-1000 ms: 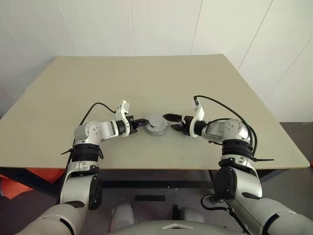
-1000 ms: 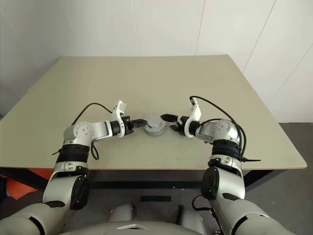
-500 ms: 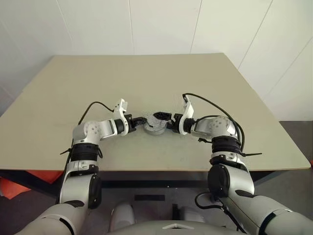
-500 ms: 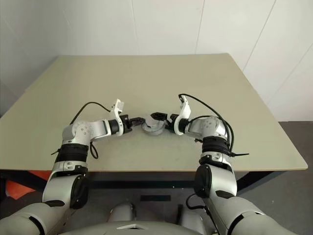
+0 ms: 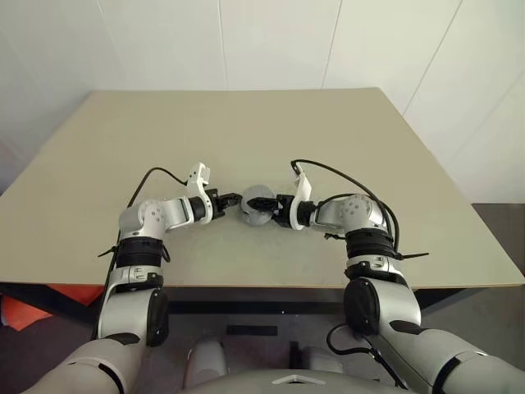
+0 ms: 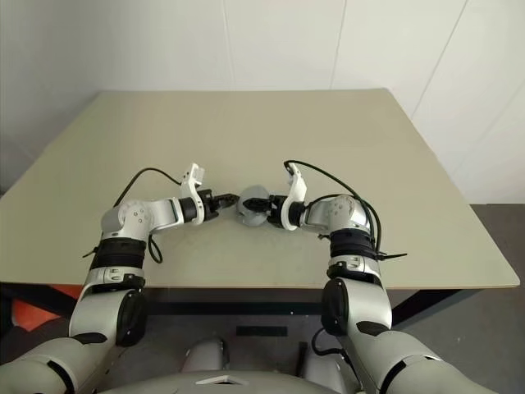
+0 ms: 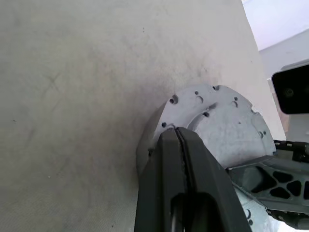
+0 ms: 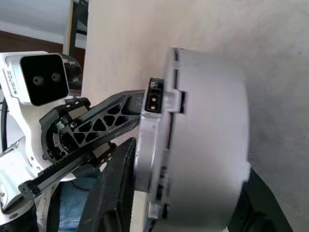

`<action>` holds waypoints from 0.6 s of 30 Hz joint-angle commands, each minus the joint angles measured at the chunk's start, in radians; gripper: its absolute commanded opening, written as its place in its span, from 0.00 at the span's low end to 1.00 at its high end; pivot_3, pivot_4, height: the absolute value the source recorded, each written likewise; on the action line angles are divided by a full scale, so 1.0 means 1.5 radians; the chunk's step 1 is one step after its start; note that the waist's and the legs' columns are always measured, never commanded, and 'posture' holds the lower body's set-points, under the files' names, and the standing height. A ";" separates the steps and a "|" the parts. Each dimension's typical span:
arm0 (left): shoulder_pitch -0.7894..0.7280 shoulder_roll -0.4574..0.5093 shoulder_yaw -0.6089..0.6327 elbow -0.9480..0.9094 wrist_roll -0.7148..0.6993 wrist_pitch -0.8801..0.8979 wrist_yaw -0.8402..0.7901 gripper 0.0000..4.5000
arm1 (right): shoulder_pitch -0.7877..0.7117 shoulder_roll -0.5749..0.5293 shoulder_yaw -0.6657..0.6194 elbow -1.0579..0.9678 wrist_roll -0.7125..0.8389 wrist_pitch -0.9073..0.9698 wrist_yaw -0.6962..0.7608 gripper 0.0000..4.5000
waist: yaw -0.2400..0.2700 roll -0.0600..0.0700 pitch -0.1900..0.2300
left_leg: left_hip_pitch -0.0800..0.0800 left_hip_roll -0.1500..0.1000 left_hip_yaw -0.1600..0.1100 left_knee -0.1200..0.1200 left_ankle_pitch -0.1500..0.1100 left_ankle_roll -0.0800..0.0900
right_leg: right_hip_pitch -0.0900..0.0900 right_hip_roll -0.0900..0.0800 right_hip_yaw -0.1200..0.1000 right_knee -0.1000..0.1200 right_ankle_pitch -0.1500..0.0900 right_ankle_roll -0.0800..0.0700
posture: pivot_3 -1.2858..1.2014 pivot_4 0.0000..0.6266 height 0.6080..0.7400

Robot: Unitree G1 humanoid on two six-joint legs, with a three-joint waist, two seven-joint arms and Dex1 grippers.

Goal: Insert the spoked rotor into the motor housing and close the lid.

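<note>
Lid-closing step: the right gripper [image 8: 178, 212] straddles the lidded motor housing [image 5: 256, 204] on the desk [image 5: 246, 139]; the left gripper [image 7: 181, 140], pressed together, touches its rim. Next comes squeezing firmly.

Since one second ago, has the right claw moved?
Yes. The right claw has moved leftward across the beige table, from beside the round grey motor housing to over it, toward the left claw.
</note>
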 commanded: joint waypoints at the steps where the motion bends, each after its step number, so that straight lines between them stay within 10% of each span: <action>1: -0.001 -0.010 -0.016 0.013 0.006 0.004 -0.001 0.00 | -0.018 0.005 0.009 0.002 0.016 -0.011 -0.001 0.50 | 0.001 0.000 0.000 | 0.000 0.000 0.000 0.000 0.000 0.000 | 0.000 0.000 0.000 0.000 0.000 0.000 | 0.52 0.00 1.00; 18: -0.032 -0.011 0.189 0.050 -0.074 -0.233 0.044 0.00 | -0.149 -0.031 -0.133 0.090 0.101 -0.104 -0.052 0.47 | 0.000 0.000 0.001 | -0.016 0.001 0.000 0.004 0.001 0.000 | -0.016 0.000 -0.001 0.007 0.003 0.001 | 0.52 0.00 1.00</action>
